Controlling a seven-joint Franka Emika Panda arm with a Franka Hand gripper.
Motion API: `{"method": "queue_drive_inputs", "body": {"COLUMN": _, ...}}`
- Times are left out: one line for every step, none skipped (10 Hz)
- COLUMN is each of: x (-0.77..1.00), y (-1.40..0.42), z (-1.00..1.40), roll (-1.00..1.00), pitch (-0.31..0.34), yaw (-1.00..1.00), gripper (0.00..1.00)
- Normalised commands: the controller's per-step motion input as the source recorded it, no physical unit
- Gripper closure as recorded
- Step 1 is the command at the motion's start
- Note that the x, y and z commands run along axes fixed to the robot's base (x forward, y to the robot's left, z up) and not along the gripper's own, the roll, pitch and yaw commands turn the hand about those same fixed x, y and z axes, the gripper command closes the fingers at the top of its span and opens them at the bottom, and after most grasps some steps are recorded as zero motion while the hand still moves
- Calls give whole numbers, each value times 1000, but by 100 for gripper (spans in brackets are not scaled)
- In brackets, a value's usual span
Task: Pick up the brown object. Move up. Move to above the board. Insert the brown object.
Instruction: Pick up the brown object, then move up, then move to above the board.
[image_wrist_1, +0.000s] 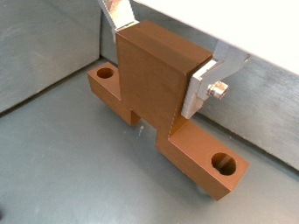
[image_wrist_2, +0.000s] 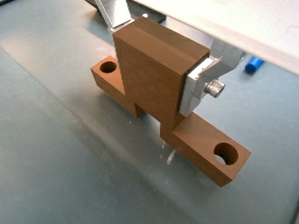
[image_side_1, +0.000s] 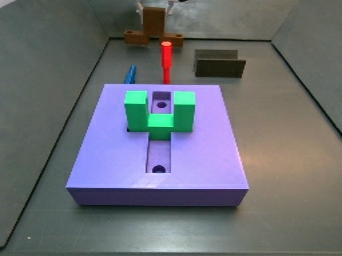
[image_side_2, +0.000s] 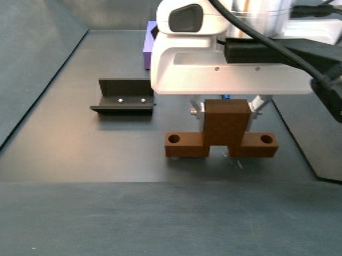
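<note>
The brown object (image_wrist_1: 152, 87) is an orange-brown T-shaped piece standing with its bar upright and its crosspiece down at the floor, a round hole in each end. My gripper (image_wrist_1: 158, 57) is shut on the bar, and the silver fingers (image_wrist_2: 198, 83) press its two sides in both wrist views. In a side view the gripper (image_side_2: 225, 105) hangs over the brown object (image_side_2: 223, 135). Whether the crosspiece touches the floor I cannot tell. The purple-blue board (image_side_1: 160, 150) with its green bracket (image_side_1: 160, 110) lies well apart from the brown object (image_side_1: 151, 30).
A red peg (image_side_1: 166, 60) stands upright between the board and the brown object. The dark fixture (image_side_2: 123, 97) sits to one side of it, and a blue piece (image_side_1: 131, 75) lies by the board. Grey walls (image_side_1: 54, 90) enclose the floor.
</note>
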Motion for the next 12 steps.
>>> {"method": "queue_drive_inputs", "body": {"x": 0, "y": 0, "z": 0, "roll": 0, "pitch": 0, "yaw": 0, "gripper": 100}}
{"method": "queue_drive_inputs", "body": {"x": 0, "y": 0, "z": 0, "roll": 0, "pitch": 0, "yaw": 0, "gripper": 100}}
{"method": "queue_drive_inputs", "body": {"x": 0, "y": 0, "z": 0, "roll": 0, "pitch": 0, "yaw": 0, "gripper": 100}}
{"method": "queue_drive_inputs", "body": {"x": 0, "y": 0, "z": 0, "roll": 0, "pitch": 0, "yaw": 0, "gripper": 100}}
{"method": "queue_drive_inputs", "body": {"x": 0, "y": 0, "z": 833, "roll": 0, "pitch": 0, "yaw": 0, "gripper": 100}}
{"method": "queue_drive_inputs", "body": {"x": 53, "y": -45, "z": 826, "roll": 2, "pitch": -7, "yaw": -29, "gripper": 100}}
{"method": "queue_drive_inputs", "body": {"x": 0, "y": -15, "z": 599, "roll": 32, "pitch": 38, "yaw": -17, "gripper": 100}}
{"method": "queue_drive_inputs", "body": {"x": 32, "y": -21, "z": 218, "roll": 68, "pitch": 34, "yaw": -6, "gripper": 100}}
{"method": "queue_drive_inputs", "body": {"x": 0, "y": 0, "z": 1400, "roll": 0, "pitch": 0, "yaw": 0, "gripper": 100}}
{"method": "queue_drive_inputs", "body": {"x": -39, "y": -2, "z": 1400, "roll": -46, "pitch": 31, "yaw": 3, "gripper": 100}}
{"method": "queue_drive_inputs", "body": {"x": -66, "y": -6, "z": 1400, "roll": 1, "pitch": 23, "yaw": 0, "gripper": 100}}
{"method": "queue_drive_inputs", "body": {"x": -22, "y": -8, "z": 1400, "roll": 12, "pitch": 11, "yaw": 7, "gripper": 100}}
